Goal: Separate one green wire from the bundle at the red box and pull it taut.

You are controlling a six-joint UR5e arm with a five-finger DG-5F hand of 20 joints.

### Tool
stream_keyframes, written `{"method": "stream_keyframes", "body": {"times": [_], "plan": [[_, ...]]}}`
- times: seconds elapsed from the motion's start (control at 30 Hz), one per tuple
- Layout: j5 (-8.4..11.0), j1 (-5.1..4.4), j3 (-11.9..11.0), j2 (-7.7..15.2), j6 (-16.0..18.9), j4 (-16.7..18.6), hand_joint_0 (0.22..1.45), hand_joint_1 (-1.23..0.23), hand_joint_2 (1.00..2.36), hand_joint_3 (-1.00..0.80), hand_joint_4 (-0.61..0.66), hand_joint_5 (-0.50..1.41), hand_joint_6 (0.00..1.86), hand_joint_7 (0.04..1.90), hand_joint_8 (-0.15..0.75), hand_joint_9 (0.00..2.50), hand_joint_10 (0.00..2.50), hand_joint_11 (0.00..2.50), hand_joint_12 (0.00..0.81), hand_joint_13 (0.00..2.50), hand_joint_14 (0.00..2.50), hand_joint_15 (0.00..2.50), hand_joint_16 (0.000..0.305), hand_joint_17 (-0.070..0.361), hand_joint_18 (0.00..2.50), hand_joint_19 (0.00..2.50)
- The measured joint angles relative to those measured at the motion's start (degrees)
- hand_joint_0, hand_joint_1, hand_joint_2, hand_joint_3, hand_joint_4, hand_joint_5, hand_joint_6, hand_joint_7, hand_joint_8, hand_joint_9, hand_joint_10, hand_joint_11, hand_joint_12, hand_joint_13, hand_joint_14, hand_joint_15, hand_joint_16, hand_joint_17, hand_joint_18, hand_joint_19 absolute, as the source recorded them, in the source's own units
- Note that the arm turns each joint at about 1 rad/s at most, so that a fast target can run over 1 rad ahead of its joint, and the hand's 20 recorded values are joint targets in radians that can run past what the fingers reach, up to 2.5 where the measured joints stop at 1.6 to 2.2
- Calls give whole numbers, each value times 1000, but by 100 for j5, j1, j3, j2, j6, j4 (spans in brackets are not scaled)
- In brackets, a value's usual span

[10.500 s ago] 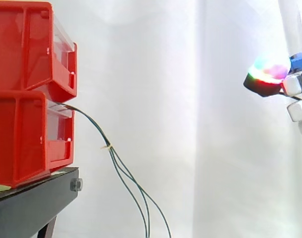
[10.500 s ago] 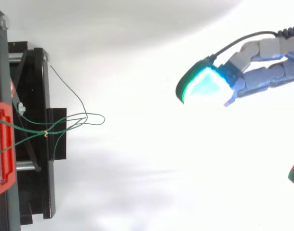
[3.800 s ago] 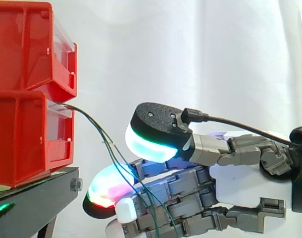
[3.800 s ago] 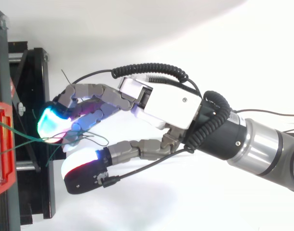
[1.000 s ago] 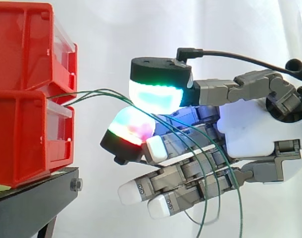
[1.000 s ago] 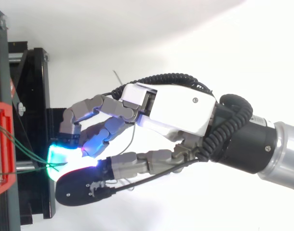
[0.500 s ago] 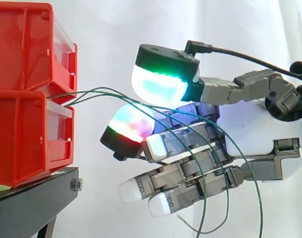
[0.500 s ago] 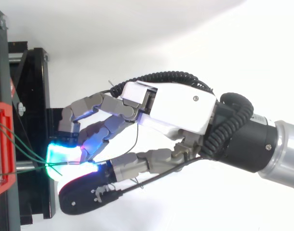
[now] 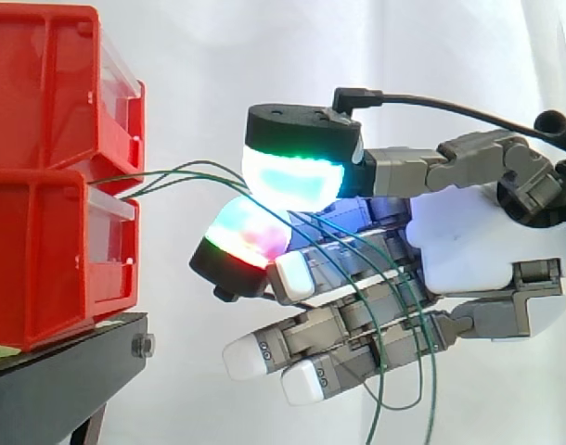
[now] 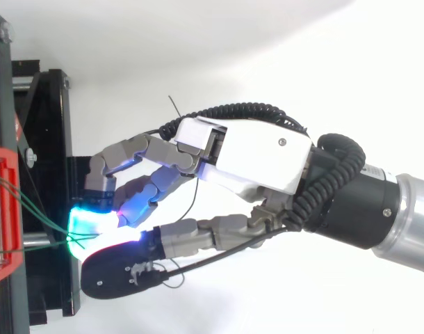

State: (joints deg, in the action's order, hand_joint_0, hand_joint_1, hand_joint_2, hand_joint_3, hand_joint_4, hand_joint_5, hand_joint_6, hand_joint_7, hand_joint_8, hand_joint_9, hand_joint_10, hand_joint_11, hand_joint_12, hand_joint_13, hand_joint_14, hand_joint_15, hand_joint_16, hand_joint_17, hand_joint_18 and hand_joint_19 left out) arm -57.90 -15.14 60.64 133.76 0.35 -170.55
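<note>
Thin green wires [image 9: 186, 171] leave the lower red bin [image 9: 51, 250] and arch to the right. My hand [image 9: 478, 246] reaches in from the right, close to the bins. Its thumb pad [image 9: 297, 176] presses down toward a glowing finger pad [image 9: 246, 243], and the wires run between them. Past the pinch, several strands drape over the other fingers and hang down in loops. In the top view the hand [image 10: 254, 156] pinches the wires just right of the red bin's front [image 10: 16, 264], with the strands fanning back into the bin.
A second red bin [image 9: 42, 93] is stacked on the lower one. Both rest on a black stand [image 9: 70, 371], whose frame [image 10: 52, 139] lies under the fingertips in the top view. A white curtain hangs behind.
Over ten seconds the hand came in from the right and lifted the wires. In the last half second the thumb dropped back onto them, and the hanging loops swung left.
</note>
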Motion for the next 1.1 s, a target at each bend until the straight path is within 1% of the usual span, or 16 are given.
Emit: {"method": "stream_keyframes", "body": {"times": [0.1, 0.13, 0.23, 0.27, 0.33, 0.4, 0.47, 0.53, 0.6, 0.63, 0.67, 0.73, 0.77, 0.8, 0.97, 1.1], "plan": [[1, -1, 1, 0, 0, -3, 690, -886, 1015, -306, -5, -186, 923, 1114, 257, 943, 21, 736, 359, 703, 13, 327, 49, 110, 684, 370], [1, 1, 3, 1, 0, -4, 695, -888, 1014, -321, 2, -186, 923, 1117, 260, 943, 20, 735, 356, 701, 13, 327, 49, 110, 683, 369], [3, 1, 1, 1, 0, -4, 731, -884, 1002, -471, 19, -187, 925, 1063, 248, 933, 21, 730, 351, 699, 12, 313, 48, 109, 688, 361], [4, 2, 1, 1, 0, -5, 719, -890, 1000, -500, 49, -186, 921, 1038, 245, 932, 21, 734, 349, 699, 13, 320, 48, 108, 686, 360], [5, 6, 1, 1, 0, -9, 695, -877, 1000, -500, 87, -184, 915, 1043, 248, 936, 21, 736, 350, 701, 13, 325, 48, 108, 685, 368], [6, 12, 1, 1, 0, -16, 597, -801, 1000, -500, 113, -174, 906, 1057, 252, 960, 21, 728, 353, 707, 14, 329, 48, 108, 685, 385], [9, 17, 1, 1, 2, -57, 532, -686, 1000, -500, 130, -169, 901, 1044, 276, 997, 17, 731, 371, 724, 12, 330, 51, 114, 702, 407], [12, 22, 1, 1, 20, -111, 512, -639, 1000, -500, 132, -166, 898, 1047, 281, 1002, 18, 706, 380, 732, 13, 339, 52, 117, 712, 401], [11, 25, 0, 0, 74, -181, 501, -560, 1000, -500, 139, -164, 891, 1045, 283, 1012, 19, 706, 387, 739, 12, 336, 53, 119, 717, 416], [10, 25, 0, 0, 104, -212, 501, -552, 1000, -500, 137, -163, 889, 1045, 280, 1014, 19, 699, 384, 739, 12, 329, 53, 119, 717, 408], [8, 26, 0, 0, 132, -242, 522, -504, 1000, -500, 134, -164, 885, 1057, 277, 1012, 18, 703, 380, 736, 12, 334, 52, 116, 708, 426], [3, 27, 0, -3, 197, -322, 566, -520, 1000, -500, 130, -165, 879, 1092, 271, 1010, 19, 700, 369, 727, 13, 343, 49, 111, 689, 437], [-4, 28, 0, -6, 230, -381, 584, -560, 1004, -447, 127, -166, 878, 1117, 269, 1007, 20, 715, 366, 724, 13, 341, 49, 110, 685, 441], [-11, 28, 0, -10, 247, -414, 589, -609, 1009, -386, 120, -166, 877, 1139, 270, 1006, 21, 720, 367, 723, 13, 343, 49, 110, 683, 449], [-65, 35, 1, -57, 328, -680, 585, -692, 1015, -252, 116, -172, 887, 1147, 272, 988, 22, 732, 368, 719, 13, 349, 49, 110, 681, 449], [-84, 43, 0, -78, 339, -758, 595, -737, 1015, -212, 106, -174, 896, 1124, 279, 982, 20, 733, 375, 721, 13, 349, 50, 113, 690, 433]]}}
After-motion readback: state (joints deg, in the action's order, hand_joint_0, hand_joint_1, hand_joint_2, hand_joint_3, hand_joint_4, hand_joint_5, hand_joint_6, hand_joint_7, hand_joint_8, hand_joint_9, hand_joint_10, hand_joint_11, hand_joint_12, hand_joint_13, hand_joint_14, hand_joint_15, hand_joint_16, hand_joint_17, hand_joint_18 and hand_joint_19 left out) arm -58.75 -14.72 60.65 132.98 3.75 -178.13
